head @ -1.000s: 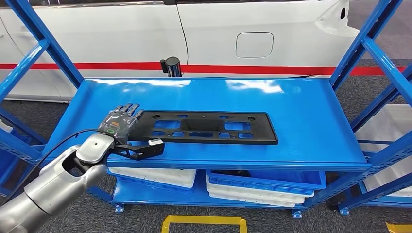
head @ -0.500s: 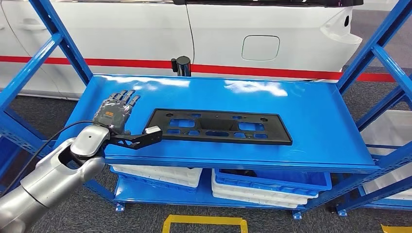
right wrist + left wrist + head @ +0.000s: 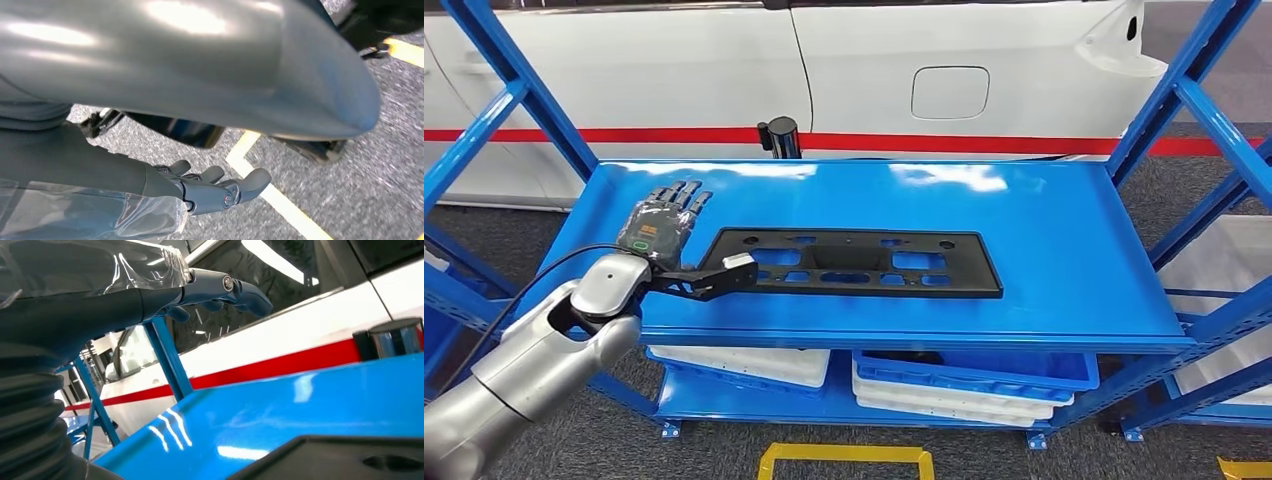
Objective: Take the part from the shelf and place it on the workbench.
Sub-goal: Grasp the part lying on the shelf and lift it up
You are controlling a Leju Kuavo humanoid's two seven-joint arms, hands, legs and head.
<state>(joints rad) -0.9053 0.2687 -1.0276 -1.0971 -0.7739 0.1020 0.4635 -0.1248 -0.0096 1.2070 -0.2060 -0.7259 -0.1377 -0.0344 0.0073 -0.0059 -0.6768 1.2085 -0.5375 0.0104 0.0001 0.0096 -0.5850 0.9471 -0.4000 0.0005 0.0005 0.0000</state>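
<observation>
A long flat black plastic part (image 3: pixel 854 263) with several cut-outs lies on the blue shelf top (image 3: pixel 1044 230), near its front edge. My left hand (image 3: pixel 662 222) hovers just beyond the part's left end, fingers straight and apart, holding nothing. In the left wrist view the fingers (image 3: pixel 220 287) stretch out above the shelf top (image 3: pixel 300 405), and a corner of the part (image 3: pixel 350 460) lies below them. My right hand (image 3: pixel 215 187) hangs over the grey floor, its fingers loosely extended and empty.
Blue uprights (image 3: pixel 514 90) frame the shelf on both sides. A white car with a red stripe (image 3: pixel 924 90) and a black post (image 3: pixel 779 135) stand behind it. White and blue bins (image 3: pixel 964 375) sit on the lower level. Yellow floor marks (image 3: pixel 844 460) lie in front.
The head camera swayed and came back. My left hand has drawn a little away from the part's left corner, toward the back of the shelf. The part lies as before.
</observation>
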